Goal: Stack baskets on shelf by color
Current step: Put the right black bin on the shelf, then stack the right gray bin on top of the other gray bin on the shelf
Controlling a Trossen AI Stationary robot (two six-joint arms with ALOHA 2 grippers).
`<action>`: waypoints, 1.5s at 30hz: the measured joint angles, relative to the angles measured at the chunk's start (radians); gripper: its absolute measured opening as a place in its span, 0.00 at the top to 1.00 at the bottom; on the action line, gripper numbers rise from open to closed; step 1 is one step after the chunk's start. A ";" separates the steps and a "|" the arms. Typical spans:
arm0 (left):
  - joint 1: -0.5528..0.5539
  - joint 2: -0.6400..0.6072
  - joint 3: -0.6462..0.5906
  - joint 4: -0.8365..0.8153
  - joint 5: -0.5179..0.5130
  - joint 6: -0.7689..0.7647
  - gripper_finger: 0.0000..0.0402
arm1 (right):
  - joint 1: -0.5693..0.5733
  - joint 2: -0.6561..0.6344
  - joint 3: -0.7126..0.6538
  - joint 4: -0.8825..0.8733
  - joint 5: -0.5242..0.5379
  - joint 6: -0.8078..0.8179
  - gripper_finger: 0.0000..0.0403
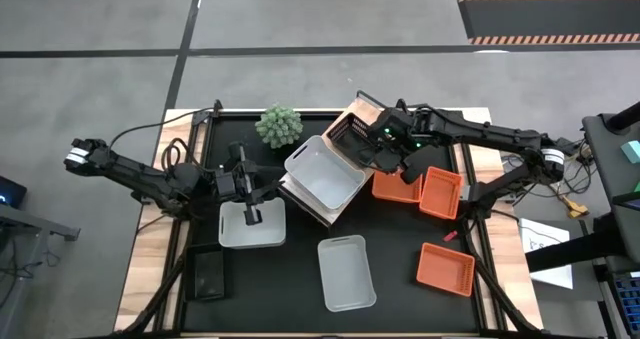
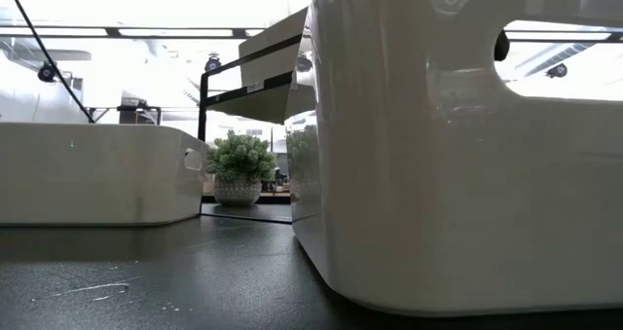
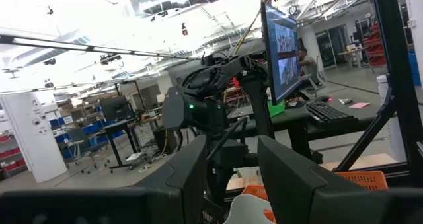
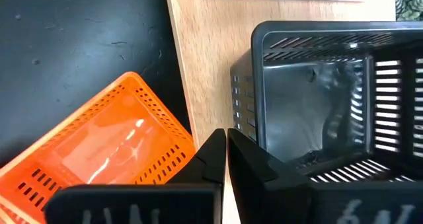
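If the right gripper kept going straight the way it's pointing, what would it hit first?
Most likely the wooden shelf. The right gripper, shut, points along the strip of board between the orange basket and the black basket. Depth is unclear.

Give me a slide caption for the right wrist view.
Right gripper, jaws shut, above light-wood shelf board between orange slatted basket and black slatted basket.

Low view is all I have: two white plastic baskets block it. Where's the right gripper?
Observer: The right gripper is shut, over the light-wood shelf, beside the black slatted plastic basket.
Operator: Holding anything?
Observer: No, its fingers meet with nothing between them. An orange perforated plastic basket lies on its other side.
Operator: Left arm?
Observer: The left gripper is over a white rectangular plastic basket, fingers apart.
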 joint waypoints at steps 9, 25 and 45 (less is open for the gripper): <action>0.000 0.000 0.000 0.000 0.000 0.000 0.70 | 0.000 0.000 0.000 0.004 0.002 0.000 0.98; 0.000 0.001 0.002 0.006 0.000 -0.004 0.70 | 0.157 -0.135 0.012 -0.008 0.023 0.378 0.98; 0.000 0.005 0.001 0.032 0.007 -0.017 0.70 | 0.707 -0.117 0.013 0.012 0.305 1.199 0.98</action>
